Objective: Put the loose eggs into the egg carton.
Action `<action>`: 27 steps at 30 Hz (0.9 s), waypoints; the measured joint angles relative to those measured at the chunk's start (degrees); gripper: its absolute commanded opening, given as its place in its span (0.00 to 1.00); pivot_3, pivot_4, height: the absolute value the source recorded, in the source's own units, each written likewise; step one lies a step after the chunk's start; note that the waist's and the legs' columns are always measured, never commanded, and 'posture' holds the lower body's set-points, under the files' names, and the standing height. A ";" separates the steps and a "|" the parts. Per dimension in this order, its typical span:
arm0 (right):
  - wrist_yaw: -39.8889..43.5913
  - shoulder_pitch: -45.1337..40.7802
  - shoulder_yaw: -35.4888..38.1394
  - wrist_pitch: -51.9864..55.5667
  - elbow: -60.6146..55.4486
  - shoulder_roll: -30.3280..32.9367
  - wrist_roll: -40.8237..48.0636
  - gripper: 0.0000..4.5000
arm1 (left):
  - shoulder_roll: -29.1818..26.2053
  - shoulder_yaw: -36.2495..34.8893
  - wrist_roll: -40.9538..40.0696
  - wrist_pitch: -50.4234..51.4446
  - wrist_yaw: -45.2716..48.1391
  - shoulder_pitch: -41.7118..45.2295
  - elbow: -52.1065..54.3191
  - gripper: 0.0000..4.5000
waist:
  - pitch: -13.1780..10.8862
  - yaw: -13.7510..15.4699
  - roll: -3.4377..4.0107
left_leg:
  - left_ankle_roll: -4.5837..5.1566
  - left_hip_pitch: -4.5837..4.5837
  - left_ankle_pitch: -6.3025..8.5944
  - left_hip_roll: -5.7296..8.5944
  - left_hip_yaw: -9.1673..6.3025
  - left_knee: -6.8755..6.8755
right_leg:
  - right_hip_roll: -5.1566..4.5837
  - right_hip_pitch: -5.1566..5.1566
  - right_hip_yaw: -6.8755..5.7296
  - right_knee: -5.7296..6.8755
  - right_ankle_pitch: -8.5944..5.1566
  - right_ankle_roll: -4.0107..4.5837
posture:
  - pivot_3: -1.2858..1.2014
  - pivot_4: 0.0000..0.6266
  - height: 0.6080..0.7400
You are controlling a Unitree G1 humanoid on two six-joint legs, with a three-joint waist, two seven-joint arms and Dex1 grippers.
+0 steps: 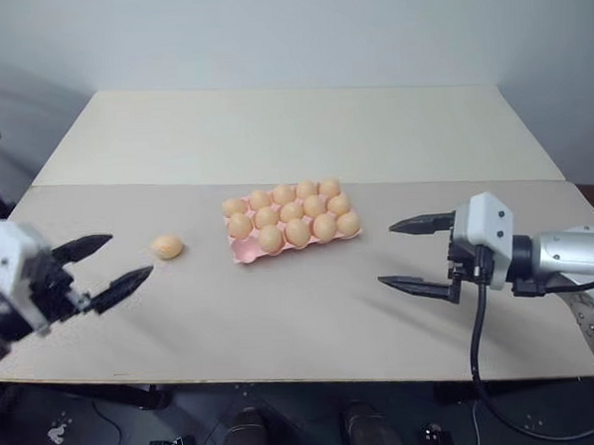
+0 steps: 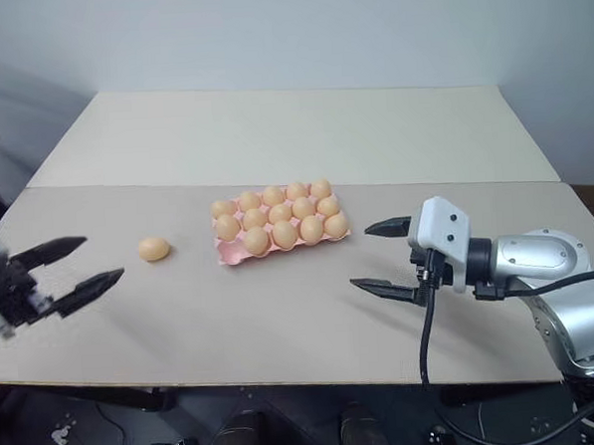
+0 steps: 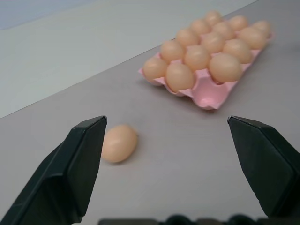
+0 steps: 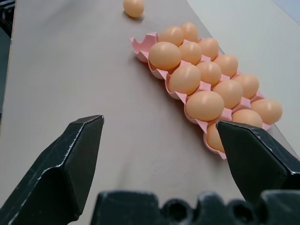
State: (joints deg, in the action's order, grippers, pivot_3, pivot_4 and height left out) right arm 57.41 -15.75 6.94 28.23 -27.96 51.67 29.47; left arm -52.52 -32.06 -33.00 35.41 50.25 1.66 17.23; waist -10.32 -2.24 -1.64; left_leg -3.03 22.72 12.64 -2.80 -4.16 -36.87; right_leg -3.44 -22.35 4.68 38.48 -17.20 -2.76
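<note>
Left eye view, read left to right: the left gripper (image 1: 100, 265) is hovering over the near-left part of the table (image 1: 272, 134) with its two black fingers spread wide and nothing between them. The one loose egg (image 1: 167, 247) is lying on the table just ahead of those fingertips, slightly off toward the carton side, and is touching neither finger. Further along, the egg carton (image 1: 247, 251) is sitting mid-table, well beyond the egg from the left gripper. Fourteen eggs are filling its cups; the corner cup nearest the loose egg is looking empty. On the far side of the carton the right gripper (image 1: 416, 253) is hanging above the table, fingers likewise fully apart and holding nothing, pointing back toward the carton with a clear gap to it. Judgement: the step in hand is the approach to the last egg, the pick not yet made. The next move is calling for the left gripper to straddle the egg, closing gently on the smooth shell so it is not rolling away.
</note>
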 measured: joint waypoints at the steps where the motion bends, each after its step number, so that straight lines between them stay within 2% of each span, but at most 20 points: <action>1: -0.16 -0.34 -0.12 0.03 -0.01 -0.05 0.00 1.00 | -0.58 2.53 1.31 -0.08 -0.33 2.43 -2.57 0.99 | 0.00 -0.14 0.01 | 0.01 0.03 0.00 0.00 0.00 0.02 | 0.01 -0.04 0.00 -0.01 0.00 0.00 | 0.52 0.24 1.00; 4: -0.47 -1.03 -0.45 0.10 -0.12 -0.10 0.04 1.00 | -1.25 11.77 6.51 -2.30 -0.18 11.46 -14.33 0.99 | -0.02 -0.33 0.03 | 0.03 0.01 0.01 0.00 -0.01 0.04 | 0.04 -0.06 -0.02 0.04 0.00 0.01 | 0.52 0.24 1.00; 9: -1.45 -0.62 -0.28 1.02 -1.09 -0.07 0.45 1.00 | 0.71 21.82 14.07 -8.82 1.05 22.39 -30.60 0.99 | -0.02 -0.20 0.03 | 0.02 0.11 0.01 0.01 -0.03 0.01 | 0.02 -0.10 -0.05 0.03 0.01 0.01 | 0.52 0.24 1.00; 16: -3.02 1.38 0.87 2.43 -3.34 0.04 1.17 1.00 | 3.74 27.84 20.00 -16.09 3.02 30.34 -45.82 0.99 | -0.01 -0.33 0.02 | 0.03 0.15 0.00 0.01 -0.08 -0.01 | 0.02 -0.12 -0.10 0.07 0.01 0.01 | 0.52 0.24 1.00; 19: -3.70 1.44 1.27 2.80 -4.11 0.04 1.22 1.00 | 5.31 29.53 22.48 -18.36 3.26 32.64 -50.89 0.86 | -0.01 -0.22 0.02 | 0.03 0.15 0.00 0.02 -0.09 -0.02 | 0.02 -0.11 -0.12 0.07 0.01 0.00 | 0.52 0.24 1.00; 25: -4.53 1.47 2.19 4.31 -4.60 0.05 2.31 1.00 | 7.36 30.39 23.91 -20.46 4.24 34.42 -54.24 0.44 | -0.01 -0.18 0.02 | 0.03 0.18 0.00 0.03 -0.15 -0.07 | 0.01 -0.10 -0.17 0.11 0.01 0.00 | 0.52 0.24 1.00; 27: -4.77 1.50 2.72 4.48 -4.86 0.12 2.50 1.00 | 7.37 30.37 23.91 -20.45 4.41 34.44 -54.21 0.42 | -0.01 -0.23 0.02 | 0.03 0.18 0.00 0.03 -0.17 -0.07 | 0.01 -0.10 -0.17 0.12 0.01 0.00 | 0.52 0.24 1.00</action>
State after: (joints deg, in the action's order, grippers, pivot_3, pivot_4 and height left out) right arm 52.64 -14.25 9.66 32.72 -32.81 51.79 31.97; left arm -45.15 -1.68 -9.09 14.96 54.66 36.10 -36.98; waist -10.33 -2.47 -1.62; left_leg -3.01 22.89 12.64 -2.77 -4.33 -36.94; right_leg -3.43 -22.45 4.50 38.60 -17.20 -2.76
